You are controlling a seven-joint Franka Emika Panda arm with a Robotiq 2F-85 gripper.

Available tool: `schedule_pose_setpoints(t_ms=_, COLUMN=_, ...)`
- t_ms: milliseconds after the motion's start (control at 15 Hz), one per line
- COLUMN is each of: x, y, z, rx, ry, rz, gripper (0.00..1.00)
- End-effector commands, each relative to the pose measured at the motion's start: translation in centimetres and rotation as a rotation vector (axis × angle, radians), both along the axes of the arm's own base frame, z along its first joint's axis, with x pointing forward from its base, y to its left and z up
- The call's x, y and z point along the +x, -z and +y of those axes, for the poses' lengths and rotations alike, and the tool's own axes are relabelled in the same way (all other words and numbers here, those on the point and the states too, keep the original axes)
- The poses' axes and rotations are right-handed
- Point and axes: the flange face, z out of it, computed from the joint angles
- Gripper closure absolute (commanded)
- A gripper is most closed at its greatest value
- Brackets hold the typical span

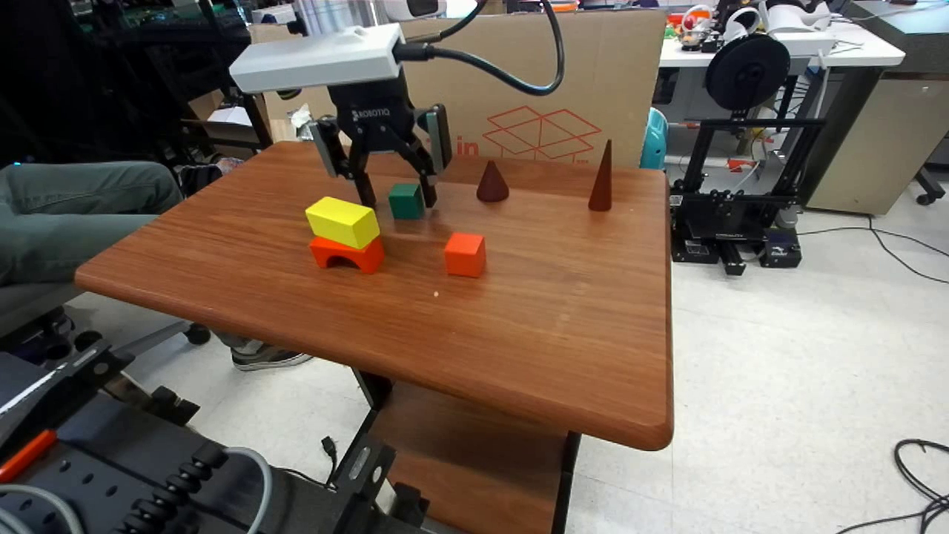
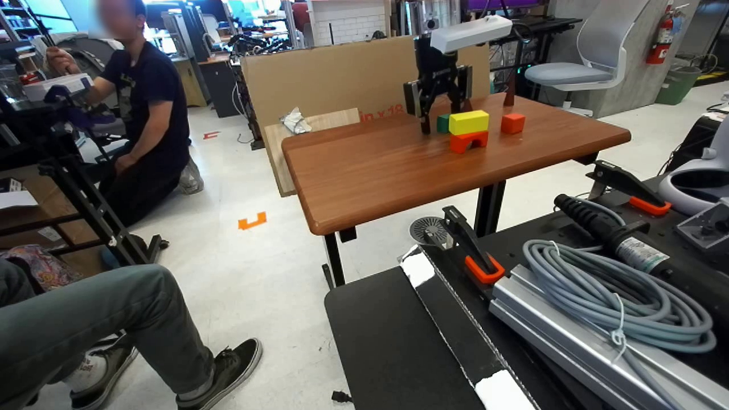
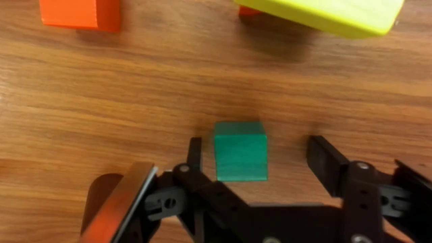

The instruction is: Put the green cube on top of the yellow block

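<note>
Where the end effector (image 3: 255,152) gapes, green cube (image 3: 241,157) between fingers (image 3: 324,165), nearer one.

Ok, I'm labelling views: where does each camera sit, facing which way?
An exterior view: raised, facing down across the table; jaws, arm end show.
An exterior view: over coiled cable, facing the table; jaws, arm end show.
Wrist view: wrist-mounted, facing down at the green cube; open jaws show.
Both exterior views share the yellow block.

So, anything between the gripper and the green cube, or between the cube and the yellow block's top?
Nothing visible. The open gripper straddles the green cube, gaps on both sides, and nothing shows atop the yellow block or on the way there. The orange arch underneath probably just means lifting higher.
</note>
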Motion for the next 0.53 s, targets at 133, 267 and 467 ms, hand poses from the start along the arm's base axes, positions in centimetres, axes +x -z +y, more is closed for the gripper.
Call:
schedule_pose_setpoints(t_ms=133, x=0.4, y=-1.1, z=-0.8, rx=0.081, ry=0.042, rz=0.022, gripper=0.64)
schedule_pose_setpoints(t_ms=267, x=-0.1, y=-1.5, z=-1.0, rx=0.128, ry=0.078, rz=0.047, gripper=0.8)
schedule_pose_setpoints(t_ms=467, x=-0.7, y=-2.4, z=-1.7, rx=0.186, ry=0.155, rz=0.106, gripper=0.92)
